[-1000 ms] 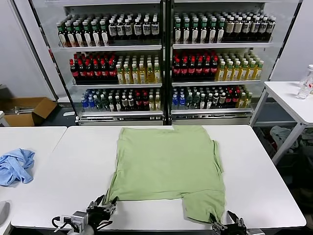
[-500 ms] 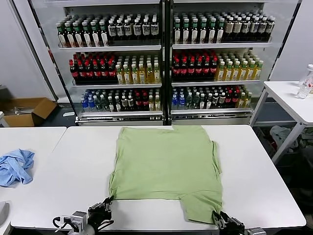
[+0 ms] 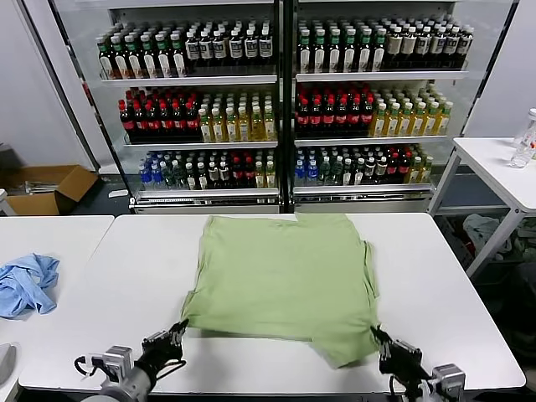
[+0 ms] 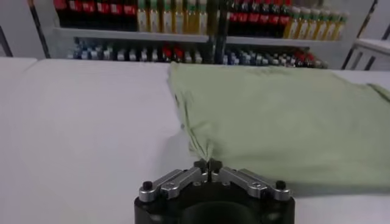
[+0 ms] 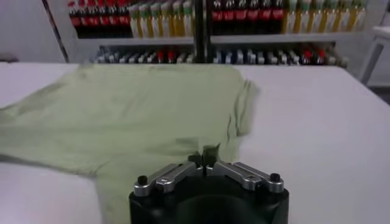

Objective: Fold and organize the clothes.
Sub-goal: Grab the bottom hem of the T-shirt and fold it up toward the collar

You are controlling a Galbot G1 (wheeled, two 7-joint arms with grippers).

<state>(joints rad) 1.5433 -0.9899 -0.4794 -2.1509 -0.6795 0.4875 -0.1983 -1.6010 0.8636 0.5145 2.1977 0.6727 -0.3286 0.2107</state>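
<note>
On the white bench (image 3: 126, 293), shirt (image 3: 285, 276) is lying mostly flat, unfolded; left gripper (image 4: 208, 164) and right gripper (image 5: 203, 159) jaws are pinching its near corners, folding barely starting.

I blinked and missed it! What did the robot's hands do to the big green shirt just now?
Both grippers closed on the pale green short-sleeved shirt: left gripper pinching its near left corner, right gripper its near right one. The front hem drew up and bunched slightly. The crumpled light-blue cloth and white table stayed put.
</note>
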